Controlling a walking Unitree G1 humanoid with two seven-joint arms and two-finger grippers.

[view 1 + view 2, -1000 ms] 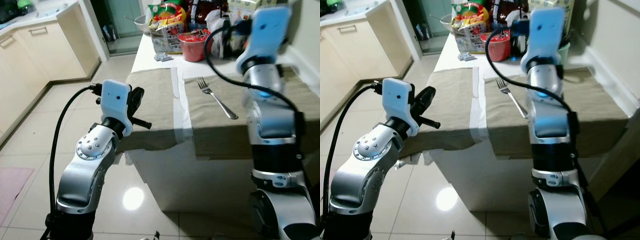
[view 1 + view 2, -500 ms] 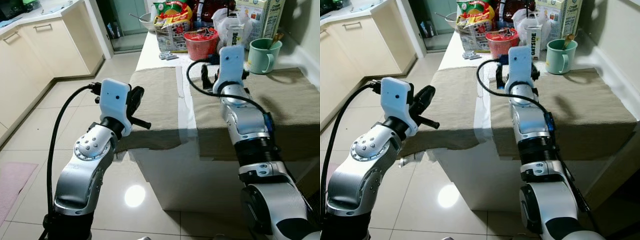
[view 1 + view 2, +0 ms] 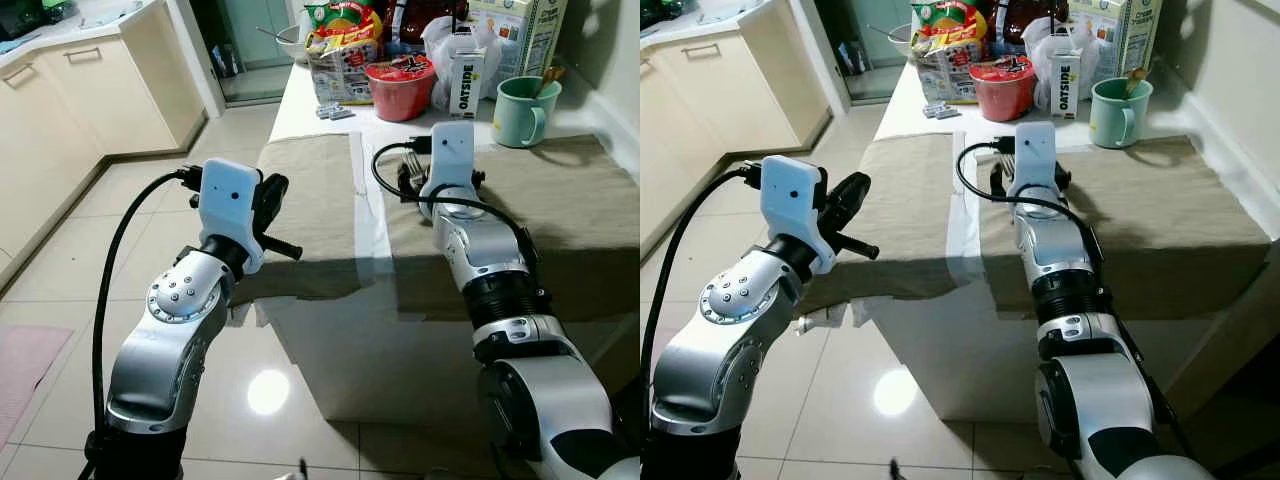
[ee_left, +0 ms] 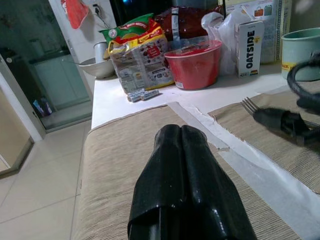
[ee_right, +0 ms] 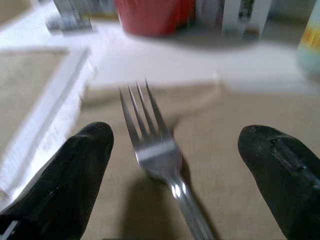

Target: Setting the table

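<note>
- Silver fork [image 5: 157, 155] lies flat on the right-hand beige placemat [image 3: 560, 200], tines pointing toward the clutter at the back of the desk [image 3: 300, 100].
- Right gripper [image 5: 175, 185] sits low over the fork with its fingers [image 5: 75, 175] spread wide, one on each side of the tines, not touching them.
- Left gripper [image 4: 180, 165] is held out at the near edge of the left beige placemat [image 3: 315, 195], its two fingers pressed together and holding nothing.
- At the back of the desk stand a red bowl [image 3: 400, 85], a small Oatside carton [image 3: 465, 85] and a green mug [image 3: 525, 108].
</note>
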